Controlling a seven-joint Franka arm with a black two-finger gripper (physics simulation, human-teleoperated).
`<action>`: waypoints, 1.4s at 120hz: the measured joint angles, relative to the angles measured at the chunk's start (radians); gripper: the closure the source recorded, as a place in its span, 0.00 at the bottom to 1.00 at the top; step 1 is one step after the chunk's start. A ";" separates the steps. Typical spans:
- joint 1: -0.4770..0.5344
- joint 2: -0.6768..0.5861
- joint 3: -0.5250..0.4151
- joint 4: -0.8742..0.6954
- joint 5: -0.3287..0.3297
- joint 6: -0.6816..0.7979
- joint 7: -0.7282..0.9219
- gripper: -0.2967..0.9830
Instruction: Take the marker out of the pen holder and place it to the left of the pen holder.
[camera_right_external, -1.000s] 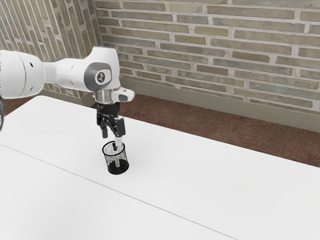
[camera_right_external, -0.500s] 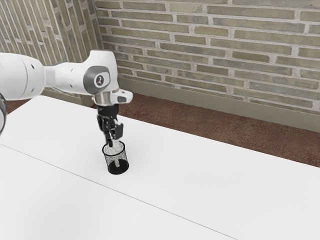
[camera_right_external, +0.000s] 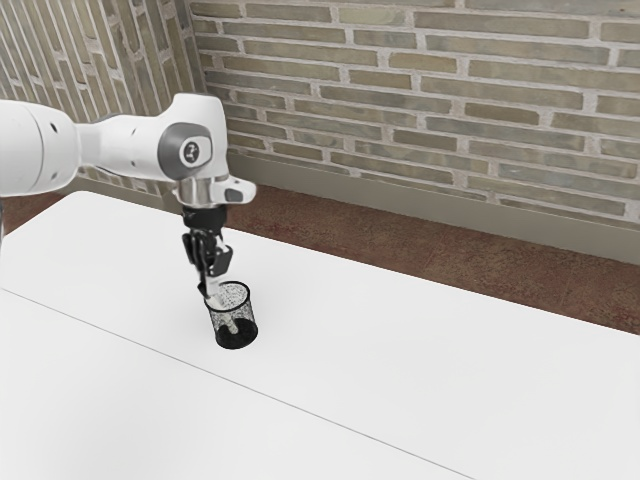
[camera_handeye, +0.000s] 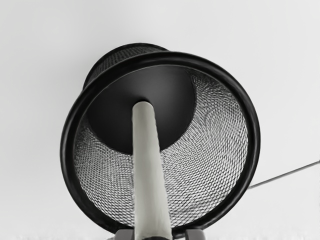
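Leaning inside the round black wire-mesh pen holder (camera_handeye: 254, 137): a long, pale, round marker (camera_handeye: 147, 170), low end down in the holder, top end tipped to the exterior view's left, up at the rim and close by the black jointed gripper (camera_right_external: 212, 283). The gripper is mostly closed, with a finger on each side of the marker, but no telling from here whether it has hold of the marker. Likely light and stiff, hard to break, maybe a bit slippery on such a smooth, round side. Best to take hold high up, just under the top end, with a snug squeeze, not a hard one. Best then to lift slowly and straighten on the way up, so as not to scrape the mesh or drag the holder along; probably light too, and easy to tip. Now to count: one marker, one pen holder, one gripper, one flat white table (camera_right_external: 400, 350) under it all. Still to do: get the marker out and lay it down gently on the left of the holder, with care against rolling.
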 joint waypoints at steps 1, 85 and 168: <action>0.000 0.000 0.000 0.000 0.000 -0.003 0.000 0.73; 0.001 -0.302 -0.027 -0.095 0.023 -0.074 -0.036 0.85; 0.343 0.104 -0.021 0.187 -0.063 0.163 0.009 0.74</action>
